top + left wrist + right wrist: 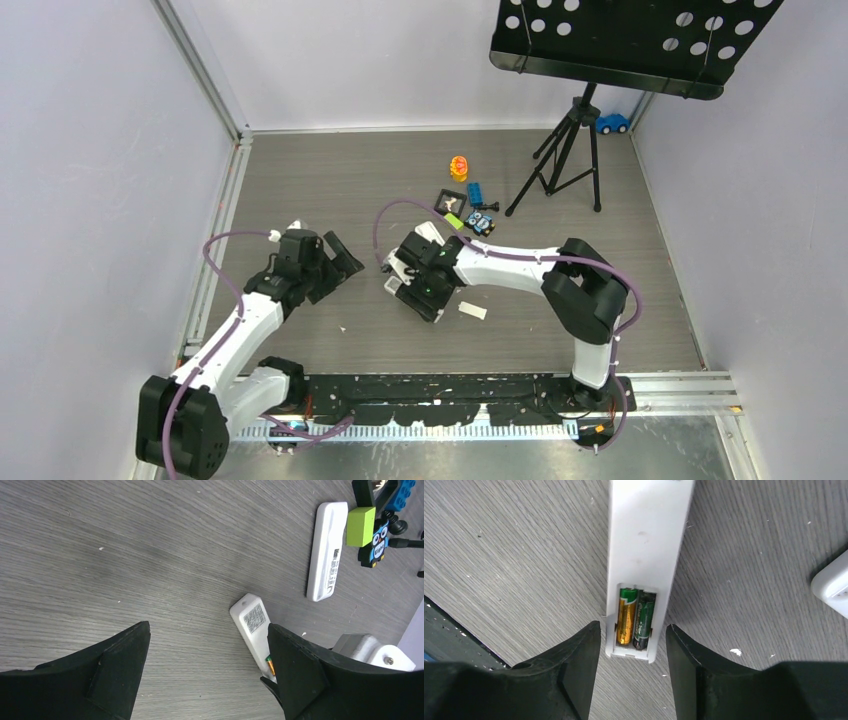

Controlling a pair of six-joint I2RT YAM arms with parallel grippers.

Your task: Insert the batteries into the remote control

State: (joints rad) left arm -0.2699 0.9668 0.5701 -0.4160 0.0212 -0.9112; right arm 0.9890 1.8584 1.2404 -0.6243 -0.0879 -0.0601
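**Both cells seated in remote; neither gripper gripping**

Left gripper (335, 262): left of worktop (300, 180) centre, fingers spread wide. Left wrist view shows wood grain and one end of the remote between them, nothing held.

Remote control (644, 555): about mid-worktop, somewhat closer to the near edge than the far one. It lies back-up and flat, with the battery recess uncovered. Its recess end sits between the fingers of the right gripper (633, 625).

Right gripper: jaws parted and straddling that end. A thin strip of worktop shows on each side, so the fingers are beside the casing and not pinching it.

In the recess, side by side and lengthwise:
- gold battery (626, 616) on the left in the right wrist view
- dark green battery (644, 617) touching it on the right

The left wrist view shows only an orange sliver of one cell.

Second white remote (327, 550): apart from the first, toward the far edge, label up. A lime block (361, 526) sits right against it, with an owl tag (376, 542) just beyond.

Small white piece (472, 311): just right of the right gripper, toward the near edge.

Further right and farther back:
- blue brick (476, 190)
- yellow-red toy (459, 167)
- black tripod stand (570, 150)
- blue toy car (612, 123) by the far right corner
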